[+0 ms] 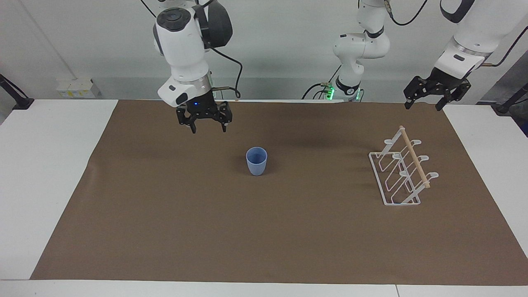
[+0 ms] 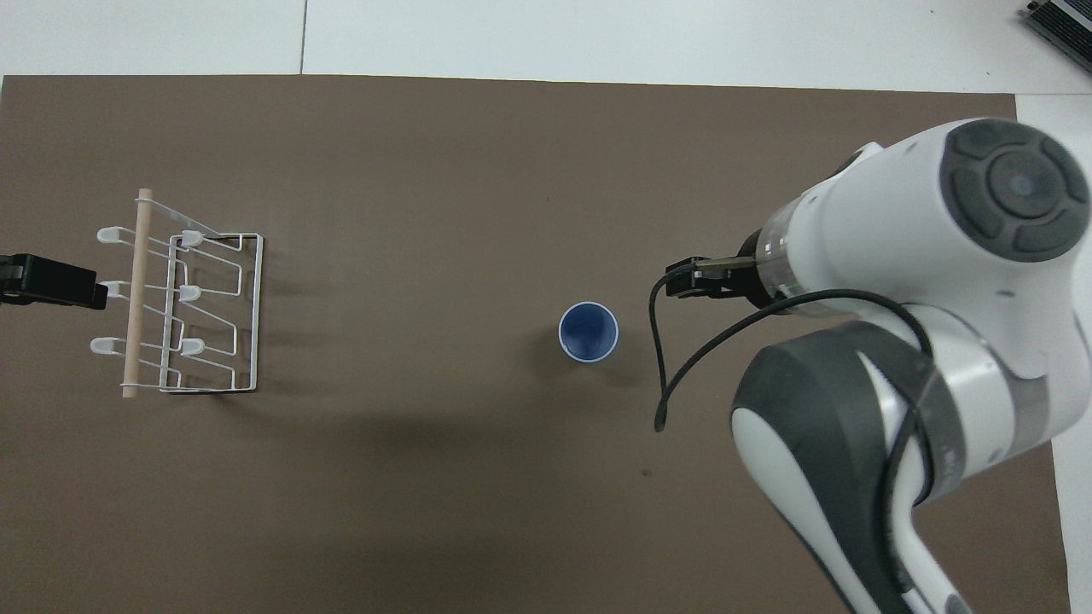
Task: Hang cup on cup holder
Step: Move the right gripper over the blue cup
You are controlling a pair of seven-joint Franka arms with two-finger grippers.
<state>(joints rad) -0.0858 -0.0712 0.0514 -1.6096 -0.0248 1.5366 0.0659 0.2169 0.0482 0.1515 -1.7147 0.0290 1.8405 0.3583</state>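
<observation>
The light-blue cup (image 1: 256, 161) stands upright in the middle of the brown mat; it also shows in the overhead view (image 2: 588, 332). The white wire cup holder (image 1: 402, 173) with its wooden rod stands toward the left arm's end of the table (image 2: 183, 298). All its prongs are bare. My right gripper (image 1: 208, 128) is open and empty in the air over the mat, beside the cup toward the right arm's end. In the overhead view the arm hides most of it (image 2: 695, 280). My left gripper (image 1: 425, 105) is open and empty, raised over the mat's edge by the holder, waiting.
The brown mat (image 1: 264, 231) covers most of the white table (image 1: 49, 173). The right arm's bulky white body (image 2: 921, 281) hangs over the mat toward the right arm's end.
</observation>
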